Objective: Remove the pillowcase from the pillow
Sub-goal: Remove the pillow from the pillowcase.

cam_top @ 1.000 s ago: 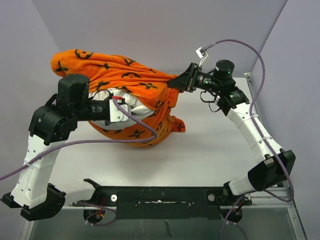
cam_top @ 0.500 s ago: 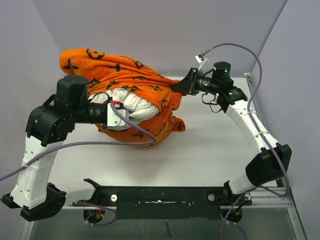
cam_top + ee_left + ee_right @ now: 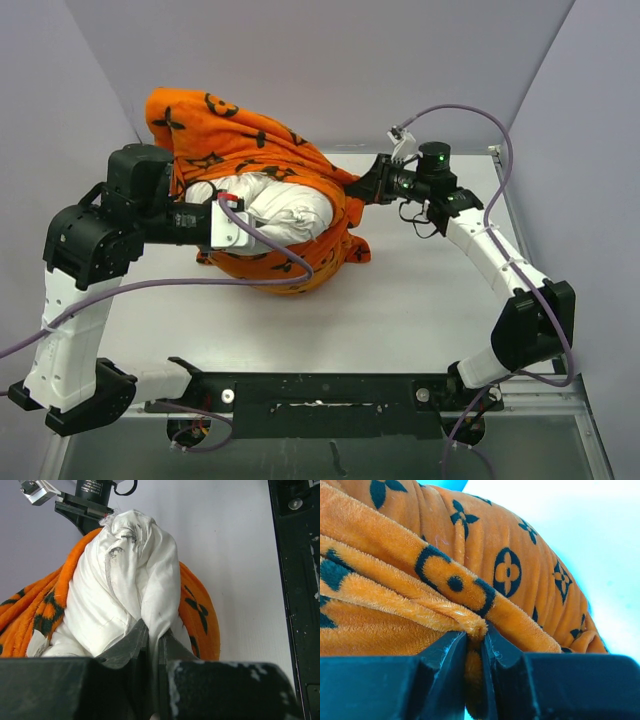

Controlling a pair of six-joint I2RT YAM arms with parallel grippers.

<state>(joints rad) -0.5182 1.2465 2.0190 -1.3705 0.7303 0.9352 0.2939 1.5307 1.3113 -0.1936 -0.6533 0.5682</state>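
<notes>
The orange pillowcase [image 3: 235, 135] with black motifs still wraps the back and underside of the white pillow [image 3: 285, 205], whose bare end bulges out of the cover's mouth near the table's middle left. My left gripper [image 3: 238, 222] is shut on a pinch of the pillow [image 3: 125, 580], the white cloth caught between its jaws; orange pillowcase [image 3: 197, 612] frames it on both sides. My right gripper [image 3: 357, 185] is shut on the pillowcase's plush edge [image 3: 470, 622] at the cover's right side, and the fold runs down between the jaws.
The grey walls stand close behind and to both sides of the white table [image 3: 420, 290]. A black rail [image 3: 330, 390] runs along the near edge between the arm bases. Purple cables [image 3: 470, 105] loop above the right arm.
The bundle has shifted right and toward the back: the orange top rose along the wall, more white pillow shows, and my right gripper moved down and slightly right with the edge.
</notes>
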